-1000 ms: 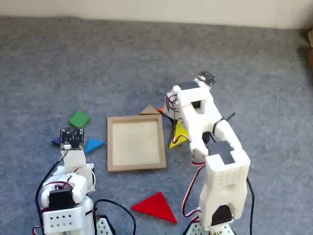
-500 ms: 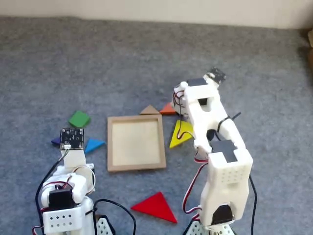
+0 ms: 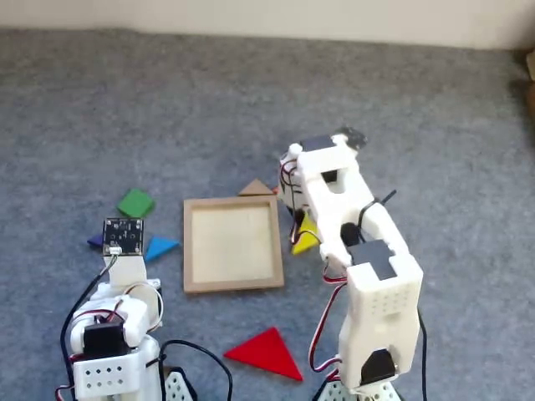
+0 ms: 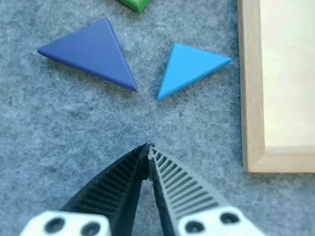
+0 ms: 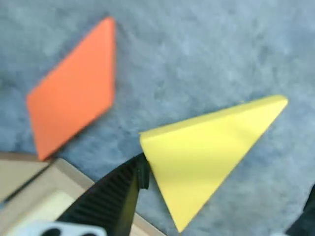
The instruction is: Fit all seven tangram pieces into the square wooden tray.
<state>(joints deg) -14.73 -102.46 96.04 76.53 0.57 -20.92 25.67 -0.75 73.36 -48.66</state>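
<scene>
The left gripper point(image 4: 148, 147) is pressed closed on nothing, over the carpet point(image 4: 59, 128) and near the light blue triangle point(image 4: 189, 66) and the dark blue triangle point(image 4: 91, 51). The right gripper point(image 5: 141, 172) sits at a corner of the yellow triangle point(image 5: 204, 155), just beside the tray point(image 3: 191, 251); it is open and does not have hold of that piece. The orange piece point(image 5: 74, 110) lies near it. The tray holds nothing. The green square point(image 3: 135, 203), brown triangle point(image 3: 256, 189) and red triangle point(image 3: 266, 352) also lie on the carpet. So all seven pieces are left to place, and the job looks barely begun.
</scene>
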